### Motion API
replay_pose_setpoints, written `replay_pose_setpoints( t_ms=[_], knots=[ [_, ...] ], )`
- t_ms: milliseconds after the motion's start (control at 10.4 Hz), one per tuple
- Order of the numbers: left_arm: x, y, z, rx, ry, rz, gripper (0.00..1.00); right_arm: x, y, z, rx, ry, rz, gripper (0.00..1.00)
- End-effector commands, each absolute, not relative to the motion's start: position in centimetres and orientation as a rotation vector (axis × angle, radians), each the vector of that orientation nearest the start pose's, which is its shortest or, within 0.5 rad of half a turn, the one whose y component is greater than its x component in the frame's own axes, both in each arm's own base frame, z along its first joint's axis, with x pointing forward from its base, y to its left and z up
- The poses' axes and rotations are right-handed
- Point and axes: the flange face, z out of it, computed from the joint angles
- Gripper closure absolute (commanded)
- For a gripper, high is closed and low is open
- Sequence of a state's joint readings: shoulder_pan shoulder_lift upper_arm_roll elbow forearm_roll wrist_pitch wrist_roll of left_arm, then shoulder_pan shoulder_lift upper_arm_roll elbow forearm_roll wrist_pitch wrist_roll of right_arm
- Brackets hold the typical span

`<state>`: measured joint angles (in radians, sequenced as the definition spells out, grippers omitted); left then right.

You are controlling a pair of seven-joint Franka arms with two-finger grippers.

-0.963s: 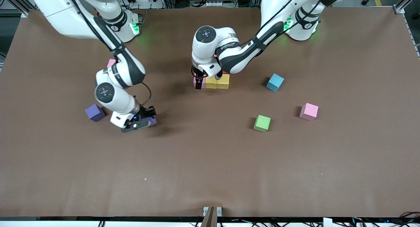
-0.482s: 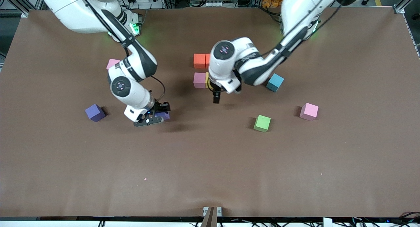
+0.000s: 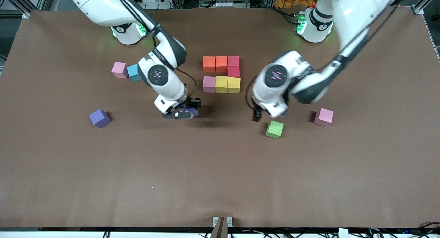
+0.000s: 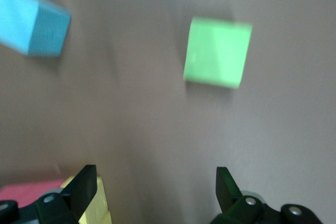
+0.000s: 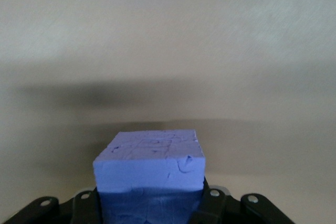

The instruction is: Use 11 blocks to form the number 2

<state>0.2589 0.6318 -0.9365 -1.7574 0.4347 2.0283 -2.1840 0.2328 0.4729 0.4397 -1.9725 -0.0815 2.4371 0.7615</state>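
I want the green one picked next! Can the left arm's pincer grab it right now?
Probably yes. The left pincer is open and empty, hanging just beside the green block, which sits alone on the table with nothing touching it.
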Motion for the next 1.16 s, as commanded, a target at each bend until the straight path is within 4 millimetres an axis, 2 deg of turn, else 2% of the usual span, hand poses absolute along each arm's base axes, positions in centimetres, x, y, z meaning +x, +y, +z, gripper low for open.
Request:
replay_pose_setpoints(
  t_ms=[0, 96, 289, 482, 674, 771, 963, 1060],
  knots=[
    [57.1, -27.6, 33.4, -2.444, -1.85, 0.215, 0.0, 46.9, 40.3, 25.5, -3.01, 0.195, 0.087, 0.63],
    [58.0, -25.1, 33.4, -2.461, -1.793, 0.229, 0.0, 45.7, 41.6, 25.3, -3.016, 0.212, 0.087, 0.63],
    [59.6, -20.6, 33.1, -2.516, -1.724, 0.25, 0.0, 44.7, 42.6, 24.1, -3.044, 0.206, 0.085, 0.63],
    [59.7, -18.7, 32.2, -2.527, -1.62, 0.27, 0.0, 44.3, 43.4, 22.9, -3.052, 0.186, 0.095, 0.63],
    [60.2, -14.7, 31.6, -2.518, -1.551, 0.298, 0.0, 43.8, 44.9, 21.2, -3.076, 0.22, 0.074, 0.63],
    [60.4, -12.4, 31.4, -2.51, -1.54, 0.323, 0.0, 43.8, 45.3, 21.1, -3.077, 0.23, 0.07, 0.63],
    [60.3, -10.3, 30.8, -2.493, -1.544, 0.339, 0.0, 43.5, 45.5, 21.0, -3.078, 0.223, 0.072, 0.63],
    [60.2, -8.2, 30.8, -2.504, -1.525, 0.339, 0.0, 43.2, 45.7, 20.6, -3.082, 0.217, 0.08, 0.63]
  ],
)
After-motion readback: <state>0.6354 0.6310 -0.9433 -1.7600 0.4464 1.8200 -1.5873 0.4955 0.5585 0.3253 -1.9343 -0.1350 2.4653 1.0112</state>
